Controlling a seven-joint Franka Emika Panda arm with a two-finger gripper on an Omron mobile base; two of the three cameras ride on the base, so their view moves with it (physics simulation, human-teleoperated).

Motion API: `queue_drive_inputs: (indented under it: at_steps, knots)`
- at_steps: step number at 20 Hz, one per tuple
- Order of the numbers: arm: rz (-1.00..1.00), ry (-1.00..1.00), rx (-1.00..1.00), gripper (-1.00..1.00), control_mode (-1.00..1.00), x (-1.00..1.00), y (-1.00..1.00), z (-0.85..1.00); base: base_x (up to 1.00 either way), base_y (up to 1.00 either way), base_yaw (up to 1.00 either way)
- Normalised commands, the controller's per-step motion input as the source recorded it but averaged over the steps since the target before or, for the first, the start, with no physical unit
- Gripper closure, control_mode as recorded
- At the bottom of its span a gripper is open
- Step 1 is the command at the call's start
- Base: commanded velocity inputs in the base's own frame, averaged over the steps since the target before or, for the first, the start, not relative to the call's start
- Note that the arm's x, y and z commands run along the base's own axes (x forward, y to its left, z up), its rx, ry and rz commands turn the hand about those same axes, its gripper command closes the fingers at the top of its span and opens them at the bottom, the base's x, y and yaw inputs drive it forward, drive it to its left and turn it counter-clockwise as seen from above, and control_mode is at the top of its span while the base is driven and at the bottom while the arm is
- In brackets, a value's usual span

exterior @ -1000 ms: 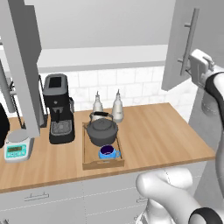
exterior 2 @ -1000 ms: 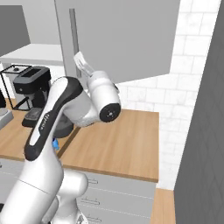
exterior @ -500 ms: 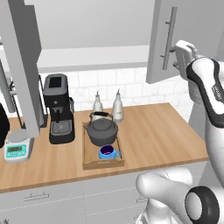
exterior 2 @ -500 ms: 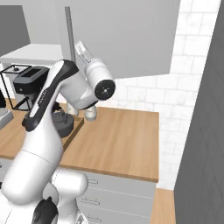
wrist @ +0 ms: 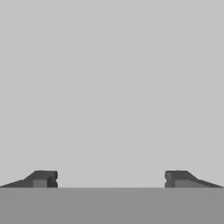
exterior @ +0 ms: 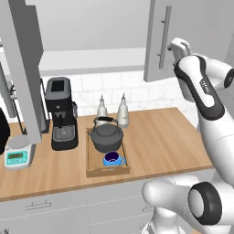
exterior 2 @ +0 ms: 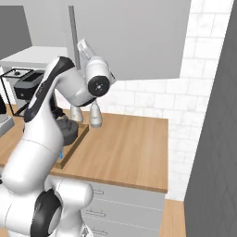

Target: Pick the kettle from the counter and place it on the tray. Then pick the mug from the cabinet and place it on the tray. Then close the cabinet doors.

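- Reaching high, the white arm puts its gripper [exterior: 177, 44] right up against the flat grey cabinet door [exterior: 183, 27], just right of that door's long vertical metal bar handle [exterior: 163, 36].
- Claw spread wide and empty: the hand view shows two dark finger tips [wrist: 43, 178] far apart with plain smooth grey panel ahead of them.
- Down on the light-brown wooden counter [exterior: 155, 132], the rectangular wooden tray [exterior: 90, 155] with its raised rim carries both pieces.
- Squat, round dark grey kettle [exterior: 106, 135] sits at the tray's far end, black handle arched over its lid.
- Small bright blue mug [exterior: 112, 159] stands at the near end, just in front of the kettle.
- Left of the tray, a tall black coffee machine [exterior: 60, 113]; behind it, two pale bottles [exterior: 122, 111] against the white tiled wall.
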Motion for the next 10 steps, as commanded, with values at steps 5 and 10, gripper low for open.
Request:
queue_drive_inputs:
  at_steps: [5, 10]
  knots:
    - [-0.1, 0.0, 0.0, -1.0, -1.0, 0.71, 0.0, 0.0, 0.0, 0.0, 0.0]
    - [-0.07, 0.0, 0.0, -1.0, -1.0, 0.65, -0.03, 0.0, 0.0, 0.0, 0.0]
